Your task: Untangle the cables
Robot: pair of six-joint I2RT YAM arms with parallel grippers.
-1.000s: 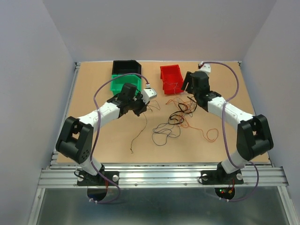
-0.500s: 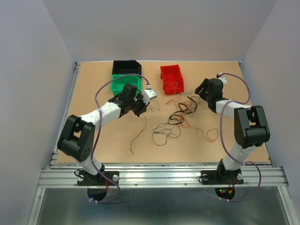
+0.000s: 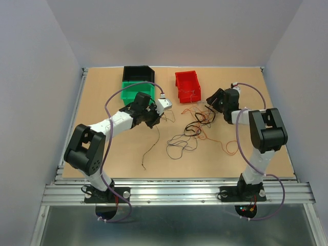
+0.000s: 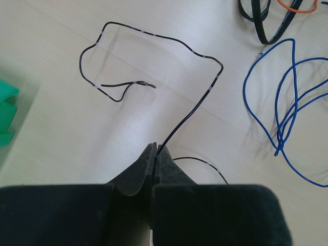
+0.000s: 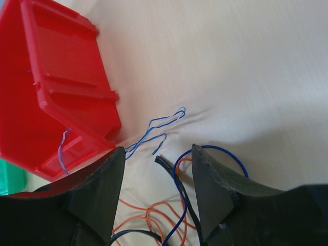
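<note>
While the left hand (image 4: 155, 151) is clamped on one black wire (image 4: 197, 107) left of the clump (image 3: 197, 127) on the counter (image 3: 205, 164), the right hand (image 5: 158, 149) hovers beside the red bin (image 5: 56, 87) with fingers apart, so the next move is probably to close on one strand and pull away.

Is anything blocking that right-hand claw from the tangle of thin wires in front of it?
Nothing visible does. The right gripper is open, and the blue, black and orange cables lie uncovered on the table straight ahead of it. The red bin sits off to one side, not in the path.
</note>
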